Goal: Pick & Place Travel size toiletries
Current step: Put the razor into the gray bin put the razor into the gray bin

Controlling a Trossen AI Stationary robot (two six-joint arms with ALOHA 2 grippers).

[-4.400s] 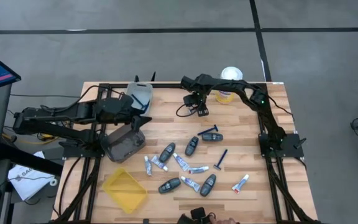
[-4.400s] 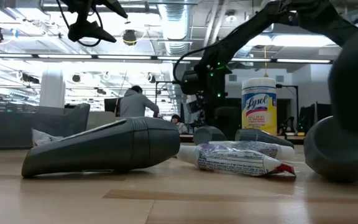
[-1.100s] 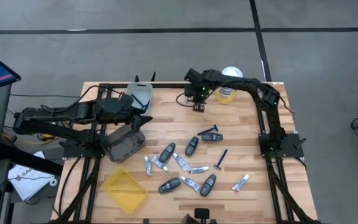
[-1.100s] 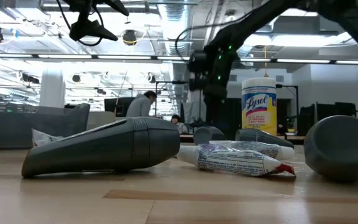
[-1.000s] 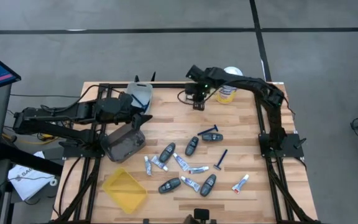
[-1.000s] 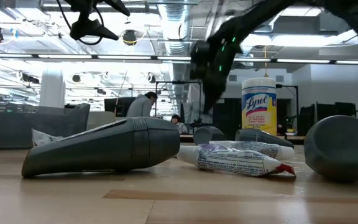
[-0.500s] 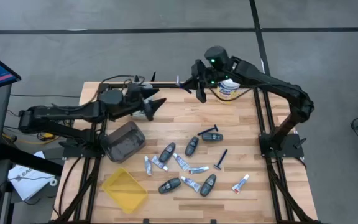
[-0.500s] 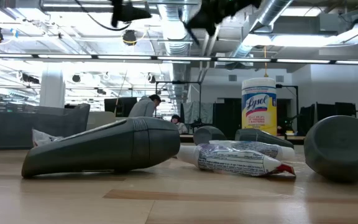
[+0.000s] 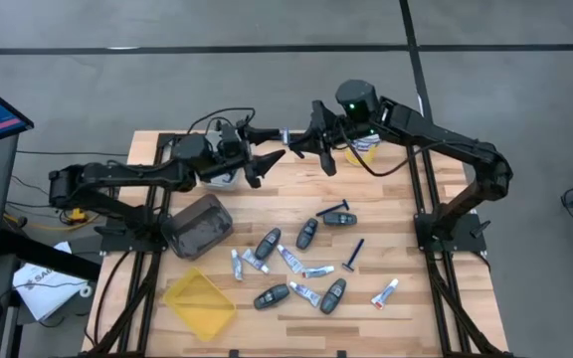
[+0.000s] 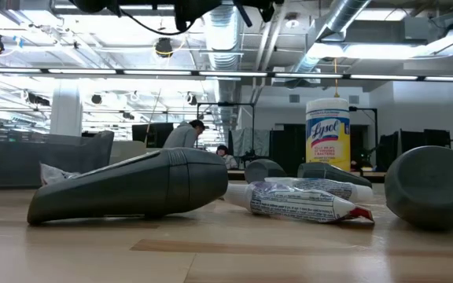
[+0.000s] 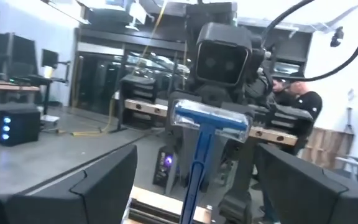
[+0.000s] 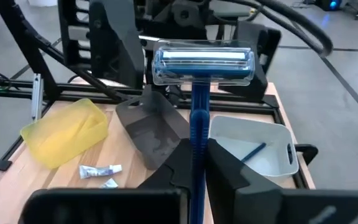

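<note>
Facing the spread left tool [image 9: 264, 162], right tool [image 9: 308, 145] pinches a razor [image 12: 201, 81]

Pale planked wood table [image 9: 396, 199], glossy blue plastic razor [image 12: 199, 81], translucent yellow plastic bin [image 9: 200, 301], matt grey tray [image 9: 196, 226].

Wooden table [image 9: 386, 199], yellow tray [image 9: 200, 303], grey bin [image 9: 196, 227], white bin [image 12: 253, 152] (far edge), Lysol canister [image 10: 328, 132], person [image 10: 182, 135] beyond.
</note>
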